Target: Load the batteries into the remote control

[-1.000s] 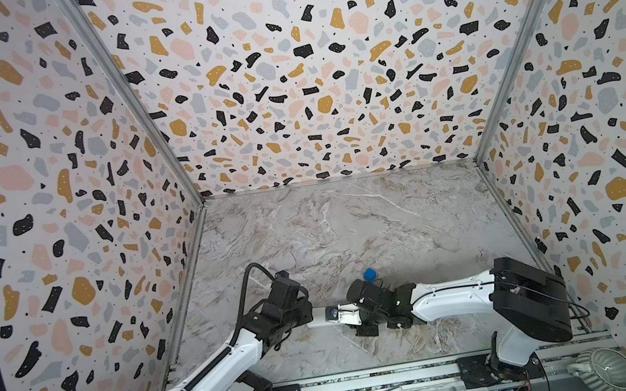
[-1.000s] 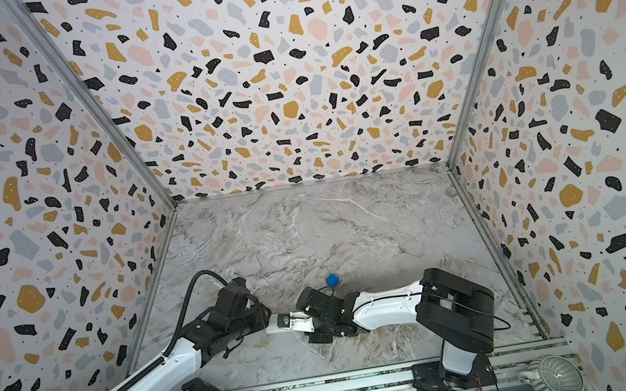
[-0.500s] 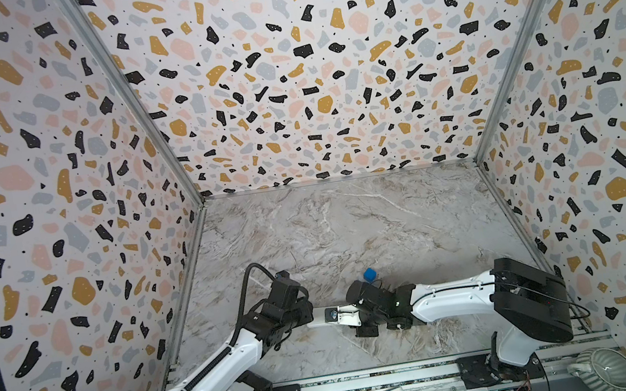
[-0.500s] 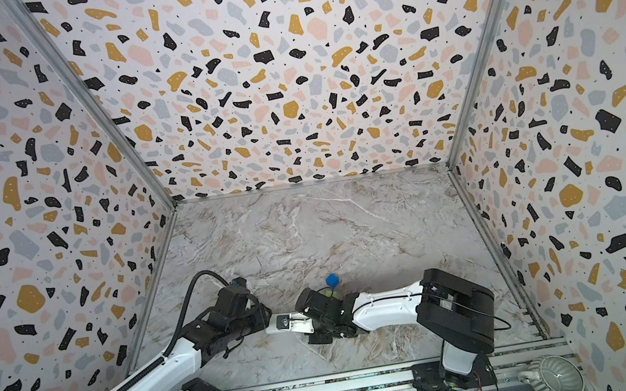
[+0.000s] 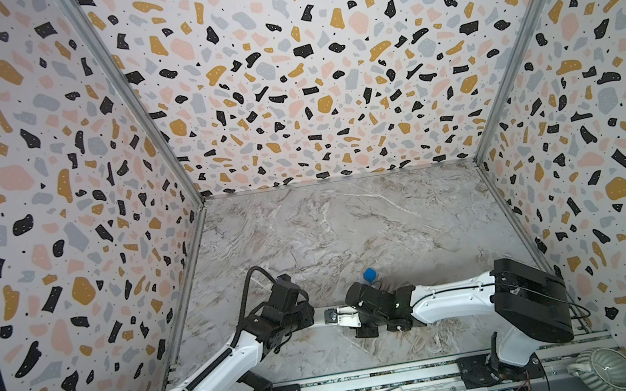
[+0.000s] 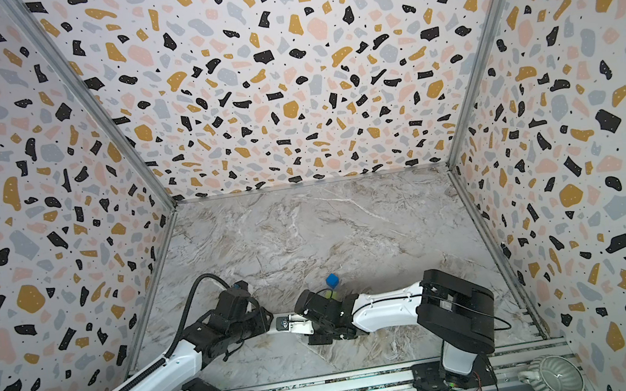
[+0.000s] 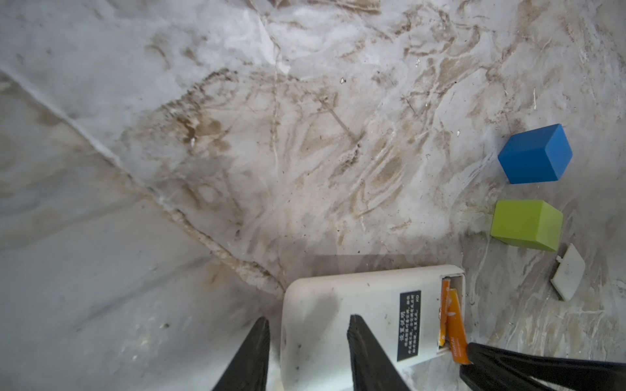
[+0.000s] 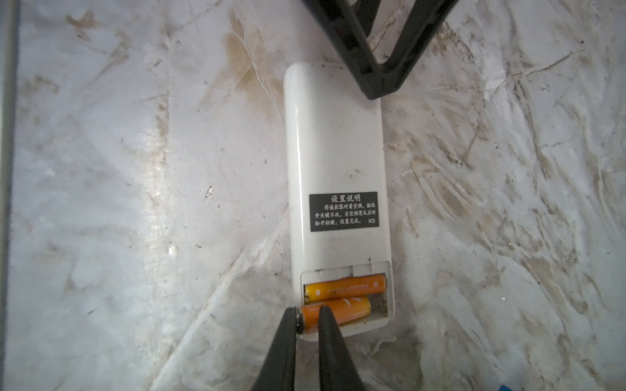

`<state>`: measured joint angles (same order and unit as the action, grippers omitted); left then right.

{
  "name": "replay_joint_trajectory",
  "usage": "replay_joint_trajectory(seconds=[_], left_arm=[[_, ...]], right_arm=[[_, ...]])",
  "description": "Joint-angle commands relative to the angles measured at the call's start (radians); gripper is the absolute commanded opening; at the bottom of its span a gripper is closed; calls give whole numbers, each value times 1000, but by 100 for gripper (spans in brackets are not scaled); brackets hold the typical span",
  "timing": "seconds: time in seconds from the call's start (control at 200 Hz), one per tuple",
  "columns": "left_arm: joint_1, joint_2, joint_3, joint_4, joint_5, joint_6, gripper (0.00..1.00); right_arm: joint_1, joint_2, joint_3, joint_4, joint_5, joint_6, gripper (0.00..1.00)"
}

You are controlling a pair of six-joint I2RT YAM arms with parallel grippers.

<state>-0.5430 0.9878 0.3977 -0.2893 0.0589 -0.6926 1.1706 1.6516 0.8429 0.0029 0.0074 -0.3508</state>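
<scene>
Right wrist view, Tom: what has the right gripper got

It is clenched on the outer battery, Ana, pinching its silvery end. That battery lies tilted, partly in the open compartment, and its pinched end sticks out past the edge of the remote control. The inner battery lies flat in the compartment, right beside it

And the remote itself

White back up on the marble table, black label showing. In both top views it sits at the lower middle of the frame, between the two grippers

Left gripper, then

The left gripper is released. Its fingers stand apart at the end away from the compartment, one finger just past that end, the other over the white back. Whether either presses on the remote I cannot tell

Anything nearby

The left wrist view shows a blue cube, a green cube beside it and a small white cover piece just beside the green one. All are on the table near the compartment end, apart from the remote. In both top views the blue cube shows just above the right arm
</scene>
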Motion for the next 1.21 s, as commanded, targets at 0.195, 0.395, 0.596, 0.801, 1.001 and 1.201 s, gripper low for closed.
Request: replay_joint_trajectory(seconds=[0.195, 0.395, 0.596, 0.801, 1.001, 1.201], left_arm=[[5, 12, -12, 20, 37, 6, 40], [-14, 36, -10, 16, 50, 10, 40], [-20, 41, -10, 18, 38, 8, 40], [-25, 40, -10, 18, 36, 8, 40], [-26, 42, -10, 18, 36, 8, 39], [-26, 42, -10, 20, 38, 10, 38]], right_arm=[[1, -43, 8, -69, 51, -8, 16], [1, -46, 4, -73, 61, -10, 16], [0, -50, -5, -60, 63, -4, 16], [1, -45, -4, -48, 69, -5, 16], [0, -35, -2, -30, 81, -2, 15], [-5, -25, -1, -14, 86, -1, 15]])
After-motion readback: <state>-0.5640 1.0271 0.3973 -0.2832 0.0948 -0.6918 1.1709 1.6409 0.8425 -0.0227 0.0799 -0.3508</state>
